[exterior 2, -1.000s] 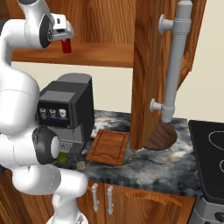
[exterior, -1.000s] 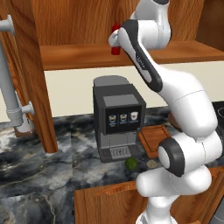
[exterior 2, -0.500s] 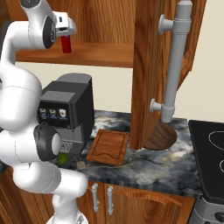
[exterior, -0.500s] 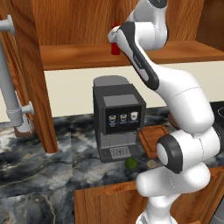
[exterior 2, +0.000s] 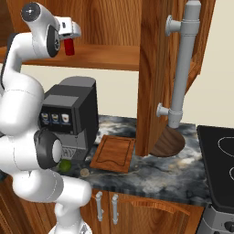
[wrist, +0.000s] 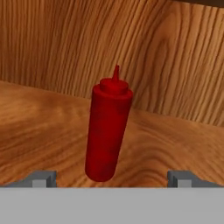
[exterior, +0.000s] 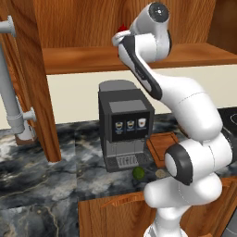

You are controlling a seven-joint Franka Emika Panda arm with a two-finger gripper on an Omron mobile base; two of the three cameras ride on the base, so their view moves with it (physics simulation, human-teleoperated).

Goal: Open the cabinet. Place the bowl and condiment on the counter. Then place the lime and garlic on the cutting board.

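Observation:
The red condiment (wrist: 108, 131) stands upright on the shelf of the open cabinet (exterior 2: 155, 68). My gripper (wrist: 111, 180) is open at shelf height, the fingertips still short of the bottle and neither touching it. From the right base view the hand (exterior 2: 71, 35) sits just over the condiment (exterior 2: 69, 46). The bowl (exterior 2: 168, 141) rests on the counter (exterior 2: 155, 176) under the open door. The cutting board (exterior 2: 113, 153) lies bare beside it. The lime (exterior 2: 65, 165) and garlic (exterior 2: 84, 172) lie on the counter near its front edge, left of the board.
A dark coffee machine (exterior: 125, 122) stands on the counter under the shelf, right below my arm. An open cabinet door with a grey bar handle (exterior 2: 180, 68) hangs right of the board. A black stove top (exterior 2: 219, 169) sits at the far right.
The arm has shifted slightly at the shelf, with the hand tilting in front of the bottle. The bottle has stayed put and the jaws remain wide.

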